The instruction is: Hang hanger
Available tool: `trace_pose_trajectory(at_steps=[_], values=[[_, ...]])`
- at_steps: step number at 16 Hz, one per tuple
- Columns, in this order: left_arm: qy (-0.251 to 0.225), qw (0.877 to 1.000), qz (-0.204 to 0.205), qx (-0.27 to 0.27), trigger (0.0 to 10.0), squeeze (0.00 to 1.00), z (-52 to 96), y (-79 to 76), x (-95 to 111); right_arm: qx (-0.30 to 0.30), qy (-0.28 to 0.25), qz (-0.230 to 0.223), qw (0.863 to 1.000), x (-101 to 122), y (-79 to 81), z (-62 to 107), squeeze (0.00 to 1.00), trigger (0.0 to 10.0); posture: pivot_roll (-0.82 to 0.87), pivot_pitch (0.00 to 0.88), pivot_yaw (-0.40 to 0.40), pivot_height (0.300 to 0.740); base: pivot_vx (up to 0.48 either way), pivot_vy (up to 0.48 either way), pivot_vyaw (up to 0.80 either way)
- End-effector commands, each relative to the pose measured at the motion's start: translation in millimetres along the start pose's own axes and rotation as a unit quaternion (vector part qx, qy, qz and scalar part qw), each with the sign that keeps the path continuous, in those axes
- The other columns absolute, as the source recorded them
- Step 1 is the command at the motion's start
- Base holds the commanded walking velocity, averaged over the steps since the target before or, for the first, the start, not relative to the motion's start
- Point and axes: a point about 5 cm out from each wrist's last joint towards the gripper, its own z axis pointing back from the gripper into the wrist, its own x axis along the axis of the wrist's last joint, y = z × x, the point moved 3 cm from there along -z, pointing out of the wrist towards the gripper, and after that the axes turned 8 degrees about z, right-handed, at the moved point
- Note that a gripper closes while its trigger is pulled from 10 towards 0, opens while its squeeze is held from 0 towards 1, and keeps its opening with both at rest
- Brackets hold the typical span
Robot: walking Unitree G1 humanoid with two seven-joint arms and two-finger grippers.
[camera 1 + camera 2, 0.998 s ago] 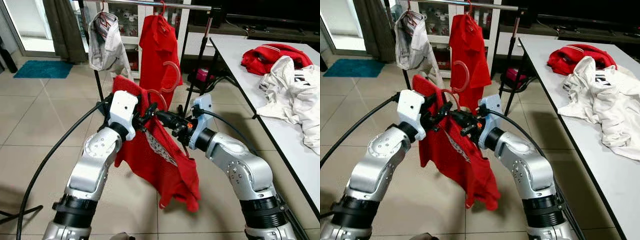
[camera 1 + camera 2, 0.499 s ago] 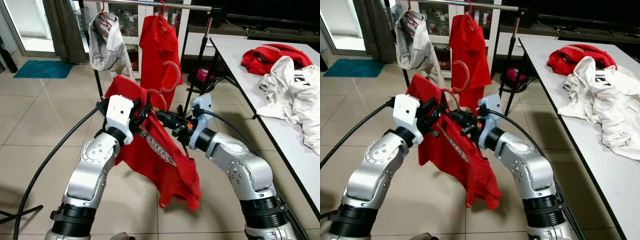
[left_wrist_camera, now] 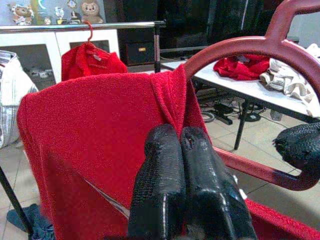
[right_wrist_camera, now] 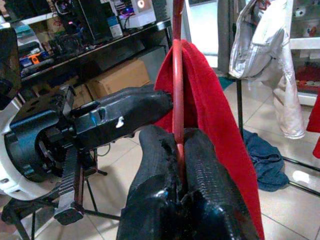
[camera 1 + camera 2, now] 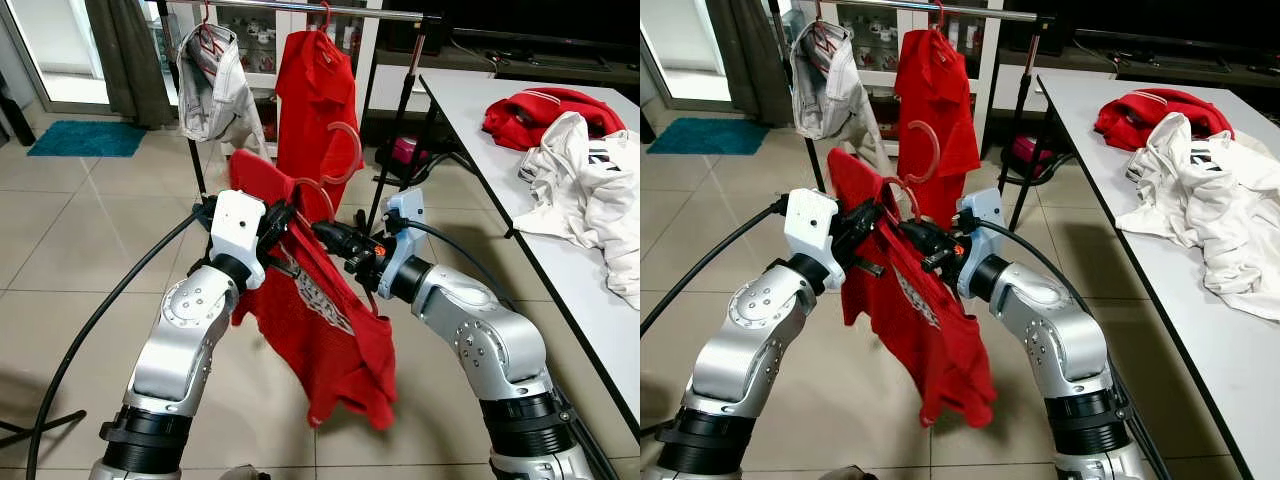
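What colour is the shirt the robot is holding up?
The shirt is red, with a pale printed patch; the left eye view shows it best.

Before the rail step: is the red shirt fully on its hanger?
No. The red shirt drapes over one side of the red hanger; its other arm shows bare.

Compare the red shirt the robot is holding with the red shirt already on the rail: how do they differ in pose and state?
The held red shirt is gripped low before the robot, by the left pincer on its fabric and the right pincer on its red hanger; the hung red shirt is hooked on the rail. The held one is bunched and slants sideways; the hung one drapes straight down. Both are red and on hangers.
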Motion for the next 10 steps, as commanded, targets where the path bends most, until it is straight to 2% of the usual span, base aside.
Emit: trace_pose_trajectory(at_steps=[1,2,4,6,7,10], values=[[0.001,1.0,0.004,0.0,0.0,0.0,1.4,-0.9,0,0.01,-0.033,0.013,0.999,16,2.1,0.3,0.0,10.0,-0.09,0.0,-0.047,0.727,0.0,0.0,0.0],[0.0,1.0,0.004,0.002,0.0,0.0,1.7,-0.1,1,0.008,-0.031,0.013,0.999,16,1.5,0.5,0.0,10.0,-0.09,0.0,-0.049,0.727,0.0,0.0,0.0],[-0.008,1.0,0.004,0.014,0.0,0.0,2.5,4.5,4,-0.028,0.004,0.024,0.999,6,-10.2,1.5,0.0,10.0,-0.09,0.0,-0.054,0.727,0.0,0.0,0.0],[-0.021,0.999,0.004,0.041,0.0,0.0,4.2,15.0,10,-0.078,0.05,0.023,0.995,-9,-27.2,6.2,0.0,10.0,-0.09,0.0,-0.055,0.727,0.0,0.0,0.0],[-0.025,0.998,0.007,0.056,0.0,0.0,5.0,21.1,12,-0.096,0.087,0.045,0.991,-20,-34.1,10.6,0.0,10.0,-0.09,0.0,-0.055,0.727,0.0,0.0,0.0],[-0.021,0.995,0.02,0.091,0.0,0.0,7.9,35.3,11,-0.142,0.16,0.064,0.975,-44,-49.6,28.1,0.0,10.0,-0.09,0.0,-0.044,0.727,0.0,0.0,0.0]])
